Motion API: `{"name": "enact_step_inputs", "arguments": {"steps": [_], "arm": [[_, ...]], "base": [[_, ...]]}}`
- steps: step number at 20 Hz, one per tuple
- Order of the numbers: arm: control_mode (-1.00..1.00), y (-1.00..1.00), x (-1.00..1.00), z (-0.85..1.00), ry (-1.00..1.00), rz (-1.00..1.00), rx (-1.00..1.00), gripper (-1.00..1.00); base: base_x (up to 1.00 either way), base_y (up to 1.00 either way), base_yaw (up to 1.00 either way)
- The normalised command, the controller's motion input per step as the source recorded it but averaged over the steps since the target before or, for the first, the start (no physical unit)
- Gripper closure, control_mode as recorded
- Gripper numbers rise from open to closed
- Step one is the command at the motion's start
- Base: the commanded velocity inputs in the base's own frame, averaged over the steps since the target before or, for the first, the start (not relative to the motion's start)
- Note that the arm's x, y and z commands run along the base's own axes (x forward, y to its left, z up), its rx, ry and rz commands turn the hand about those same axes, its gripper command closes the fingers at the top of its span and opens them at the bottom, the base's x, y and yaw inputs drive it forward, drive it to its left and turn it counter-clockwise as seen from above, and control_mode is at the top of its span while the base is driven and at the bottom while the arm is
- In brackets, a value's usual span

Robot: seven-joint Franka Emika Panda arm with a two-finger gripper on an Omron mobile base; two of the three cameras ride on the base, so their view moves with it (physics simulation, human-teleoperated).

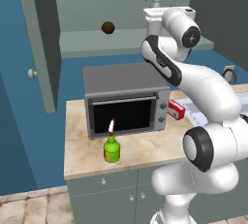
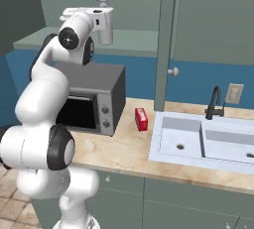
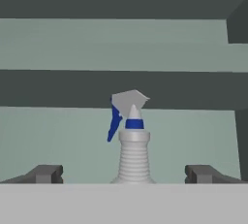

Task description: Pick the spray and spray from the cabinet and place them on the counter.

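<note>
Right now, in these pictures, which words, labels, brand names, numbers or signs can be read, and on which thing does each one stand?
None can be read.
Green spray bottle on the counter: its label is too small to read.
Flat red box: pale marking, too blurred to read.
Toaster oven: knobs carry no readable marks.
Grey-white spray bottle in the cabinet: no print shows.

The arm rises folded at the elbow, wrist level; the end effector (image 3: 124,174) points forward, fingers (image 3: 46,173) spread wide.
</note>
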Motion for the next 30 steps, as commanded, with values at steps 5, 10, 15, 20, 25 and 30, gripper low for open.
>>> {"name": "enact_step_inputs", "arguments": {"steps": [5, 10, 15, 20, 25, 30], "arm": [[-1.00, 0.00, 0.27, 0.00, 0.00, 0.00, -0.01, -1.00], [-1.00, -0.01, 0.25, 0.00, 0.01, 0.00, -0.02, -1.00], [-1.00, -0.07, 0.20, -0.02, 0.02, -0.02, -0.02, -1.00], [-1.00, -0.05, 0.22, -0.01, 0.01, -0.01, -0.02, -1.00], [-1.00, 0.00, 0.17, 0.00, 0.01, 0.00, -0.01, -1.00], [-1.00, 0.00, 0.17, 0.00, 0.01, 0.00, -0.01, -1.00]], "base": [[0.00, 0.00, 0.00], [0.00, 0.00, 0.00], [0.00, 0.00, 0.00], [0.00, 0.00, 0.00], [0.00, 0.00, 0.00], [0.00, 0.00, 0.00]]}}
